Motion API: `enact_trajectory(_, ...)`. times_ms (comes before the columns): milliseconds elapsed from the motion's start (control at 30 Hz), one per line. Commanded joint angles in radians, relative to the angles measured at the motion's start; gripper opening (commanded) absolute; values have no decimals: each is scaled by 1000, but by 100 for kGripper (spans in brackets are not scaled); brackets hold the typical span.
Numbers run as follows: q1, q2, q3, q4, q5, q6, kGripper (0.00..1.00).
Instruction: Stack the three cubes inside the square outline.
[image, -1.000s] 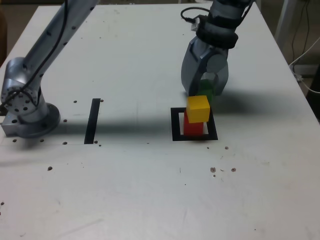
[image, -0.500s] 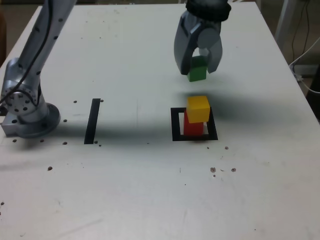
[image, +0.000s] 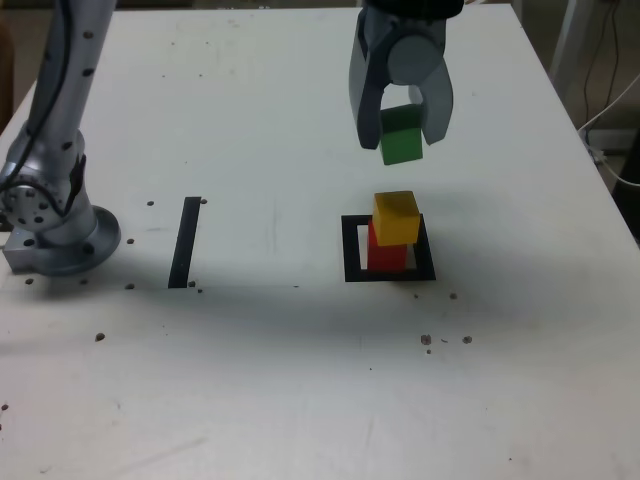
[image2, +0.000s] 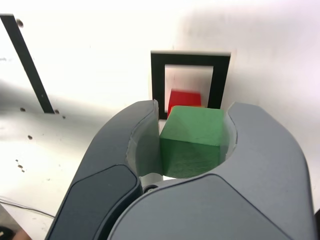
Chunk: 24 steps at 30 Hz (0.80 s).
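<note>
My gripper (image: 401, 140) is shut on the green cube (image: 402, 137), which hangs in the air above and slightly behind the stack. Below it the yellow cube (image: 396, 217) rests on the red cube (image: 385, 252), both inside the black square outline (image: 351, 250). The wrist view shows the green cube (image2: 192, 142) clamped between the two grey jaws, with the red cube (image2: 184, 97) and the square outline (image2: 159, 85) beyond it. The yellow cube is hidden behind the green one there.
A straight black strip (image: 186, 241) lies on the white table at the exterior view's left, next to the arm's grey base (image: 55, 215). Small dark specks dot the table top. Cables hang past the table's right edge.
The gripper lifted the green cube off the table from behind the stack, rose, and has shifted slightly toward the stack. The yellow and red cubes have not moved.
</note>
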Motion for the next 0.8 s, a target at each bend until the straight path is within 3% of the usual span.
enact_trajectory(0,-19,-4,-1,33,-1,-14,20)
enact_trajectory(300,-77,22,-9,32,-3,-49,20)
enact_trajectory(767,-84,67,-14,31,-12,-51,20)
